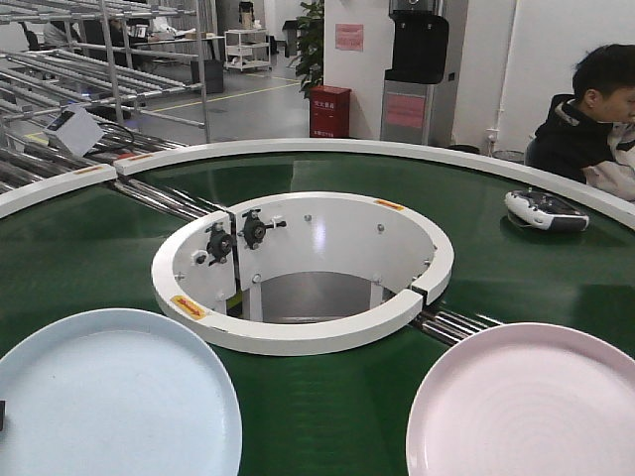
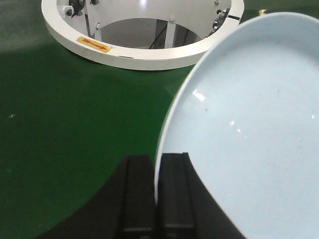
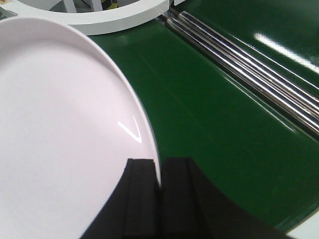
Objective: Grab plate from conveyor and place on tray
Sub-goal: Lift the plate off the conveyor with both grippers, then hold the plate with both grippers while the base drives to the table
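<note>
Our left hand (image 2: 155,199) clamps the blue plate (image 2: 249,124), our right hand (image 3: 160,199) the pink plate (image 3: 60,124), each by its rim. Both are over the conveyor (image 1: 327,416).

Steel racking (image 1: 99,59) fills the far left, above a grey floor (image 1: 248,104) marked with a yellow line. A potted plant (image 1: 310,45), a red cabinet (image 1: 329,111) and a dark dispenser (image 1: 417,59) stand by the white wall (image 1: 566,50). A man in a dark jacket (image 1: 585,124) sits at the right.
</note>
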Tool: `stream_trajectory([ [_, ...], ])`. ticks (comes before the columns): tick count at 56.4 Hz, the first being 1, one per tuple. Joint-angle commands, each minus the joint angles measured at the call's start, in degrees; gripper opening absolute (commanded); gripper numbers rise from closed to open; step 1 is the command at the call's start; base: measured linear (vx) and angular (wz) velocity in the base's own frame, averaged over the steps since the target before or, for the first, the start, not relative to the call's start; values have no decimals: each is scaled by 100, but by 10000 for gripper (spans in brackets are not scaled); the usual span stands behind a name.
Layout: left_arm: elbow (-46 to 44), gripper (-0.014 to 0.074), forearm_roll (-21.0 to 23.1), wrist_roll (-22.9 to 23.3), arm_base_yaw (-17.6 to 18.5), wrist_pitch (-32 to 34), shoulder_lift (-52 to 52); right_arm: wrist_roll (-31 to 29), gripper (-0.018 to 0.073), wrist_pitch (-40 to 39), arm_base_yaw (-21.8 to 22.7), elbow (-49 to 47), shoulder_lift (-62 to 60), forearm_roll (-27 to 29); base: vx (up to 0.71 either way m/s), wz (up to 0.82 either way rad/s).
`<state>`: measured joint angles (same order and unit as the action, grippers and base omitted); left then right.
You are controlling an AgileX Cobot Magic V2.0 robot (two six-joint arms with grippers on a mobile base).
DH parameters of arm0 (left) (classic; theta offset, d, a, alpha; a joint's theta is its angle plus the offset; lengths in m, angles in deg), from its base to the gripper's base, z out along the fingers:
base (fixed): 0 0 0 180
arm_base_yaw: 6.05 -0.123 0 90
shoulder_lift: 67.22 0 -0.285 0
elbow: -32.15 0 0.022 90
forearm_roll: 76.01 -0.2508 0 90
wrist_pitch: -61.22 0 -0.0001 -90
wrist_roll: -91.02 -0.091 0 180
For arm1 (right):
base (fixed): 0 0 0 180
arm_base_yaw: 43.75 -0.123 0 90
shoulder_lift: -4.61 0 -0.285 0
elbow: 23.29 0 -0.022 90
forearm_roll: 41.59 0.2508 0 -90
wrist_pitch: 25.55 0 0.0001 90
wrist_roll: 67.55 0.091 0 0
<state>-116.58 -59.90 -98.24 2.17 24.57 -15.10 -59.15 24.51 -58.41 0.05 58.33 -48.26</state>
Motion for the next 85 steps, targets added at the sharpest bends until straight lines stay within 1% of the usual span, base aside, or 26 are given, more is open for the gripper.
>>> stream_trajectory([
  [1, -174, -6, 124, 53, 29, 477, -41, -22, -9, -399, 41, -172, -37, -66, -5, -1],
  [17, -174, -6, 124, 53, 29, 477, -41, -22, -9, -399, 41, -172, -37, -66, -10, -7],
  [28, -174, -6, 124, 53, 29, 461, -41, -22, -9, -399, 41, -172, -37, -71, -16, -31],
  [85, -174, -6, 124, 53, 29, 461, -41, -26, -9, -399, 41, -172, -37, -71, -16, -60],
])
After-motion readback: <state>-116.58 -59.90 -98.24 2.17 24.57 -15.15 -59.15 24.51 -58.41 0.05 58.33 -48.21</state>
